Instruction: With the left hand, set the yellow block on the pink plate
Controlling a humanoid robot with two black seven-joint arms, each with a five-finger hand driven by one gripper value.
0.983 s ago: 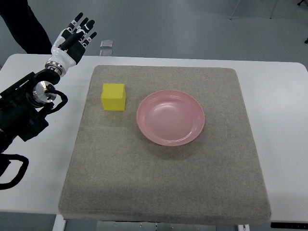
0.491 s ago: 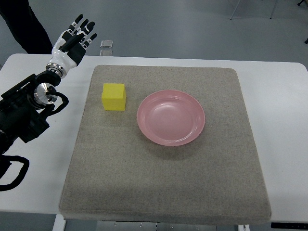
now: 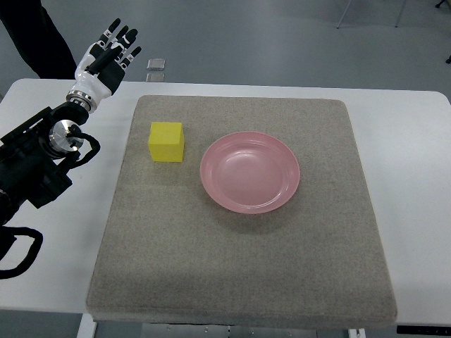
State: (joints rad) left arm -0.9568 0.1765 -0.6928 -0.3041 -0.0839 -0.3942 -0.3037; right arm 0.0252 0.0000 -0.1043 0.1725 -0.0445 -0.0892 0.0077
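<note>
A yellow block (image 3: 167, 141) sits on a grey mat (image 3: 239, 246), left of centre. A pink plate (image 3: 250, 171) lies empty on the mat just right of the block, a small gap between them. My left hand (image 3: 106, 58) is white and black, raised at the upper left above the table's far left edge, fingers spread and holding nothing. It is well apart from the block, up and to the left of it. The right arm is out of view.
The mat lies on a white table (image 3: 416, 141). My black left arm (image 3: 35, 162) lies over the table's left side. A person's dark clothing (image 3: 39, 35) shows at the top left corner. A small square object (image 3: 156, 65) lies on the floor beyond the table.
The left hand has shifted only slightly near the upper left. The block and plate have not moved.
</note>
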